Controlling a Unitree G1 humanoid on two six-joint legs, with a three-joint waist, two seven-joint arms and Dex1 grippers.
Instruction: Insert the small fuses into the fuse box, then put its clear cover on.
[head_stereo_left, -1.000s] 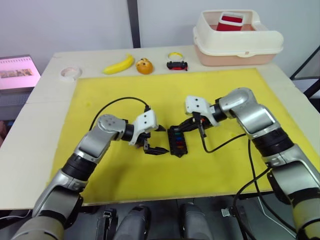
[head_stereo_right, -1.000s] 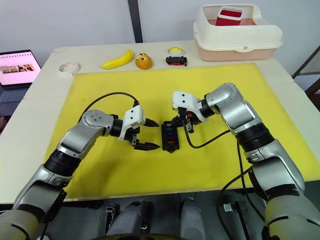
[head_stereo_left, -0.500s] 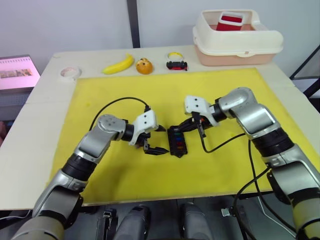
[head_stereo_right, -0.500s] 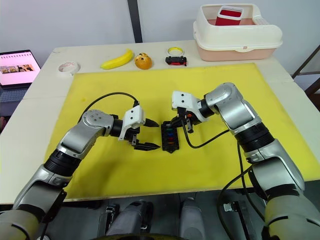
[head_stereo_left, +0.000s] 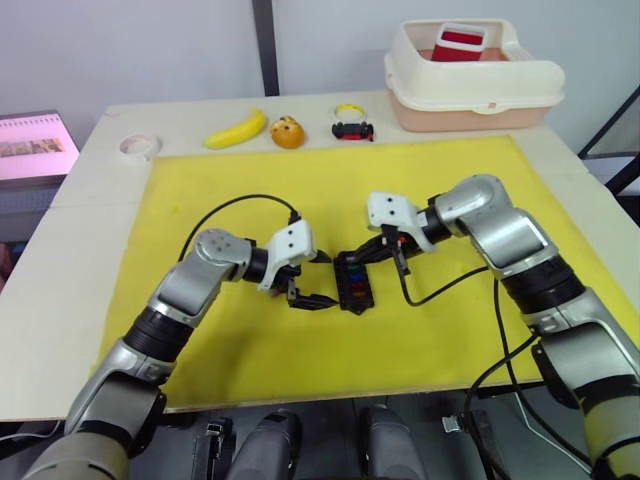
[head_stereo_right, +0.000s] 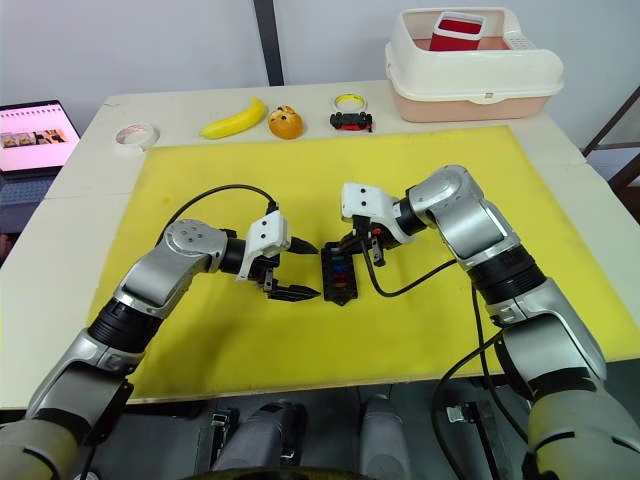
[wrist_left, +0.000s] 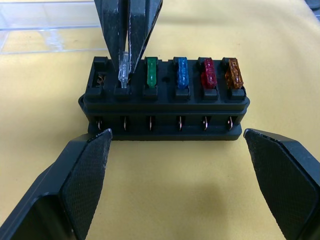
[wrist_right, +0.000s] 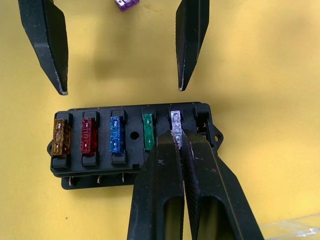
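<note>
The black fuse box (head_stereo_left: 354, 283) sits in the middle of the yellow mat (head_stereo_left: 250, 190) on the table (head_stereo_left: 90, 200). It lies between the two end effectors.

The right end effector (wrist_right: 177, 137) is pinched almost shut on a clear grey fuse (wrist_left: 122, 69). That fuse sits in the second slot from one end of the box. The last slot next to it is empty. Four more fuses stand in the same row: a green fuse (wrist_left: 151, 71), a blue fuse (wrist_left: 181, 72), a red fuse (wrist_left: 208, 73) and an orange fuse (wrist_left: 232, 72).

The left end effector (head_stereo_left: 307, 279) is open wide and holds nothing. It is just beside the box, on its long side. Its two fingers (wrist_left: 85, 170) sit near the two ends of the box without touching it.

A purple fuse (wrist_right: 126, 4) lies loose on the mat, close to the left end effector. The clear cover (wrist_left: 50, 30) lies flat on the mat on the other side of the box, the right arm's side.

At the back of the table are a banana (head_stereo_left: 238, 129), a small orange fruit (head_stereo_left: 287, 131), a little toy car (head_stereo_left: 353, 130), a roll of tape (head_stereo_left: 139, 146) and a big cream tub (head_stereo_left: 470, 80).
</note>
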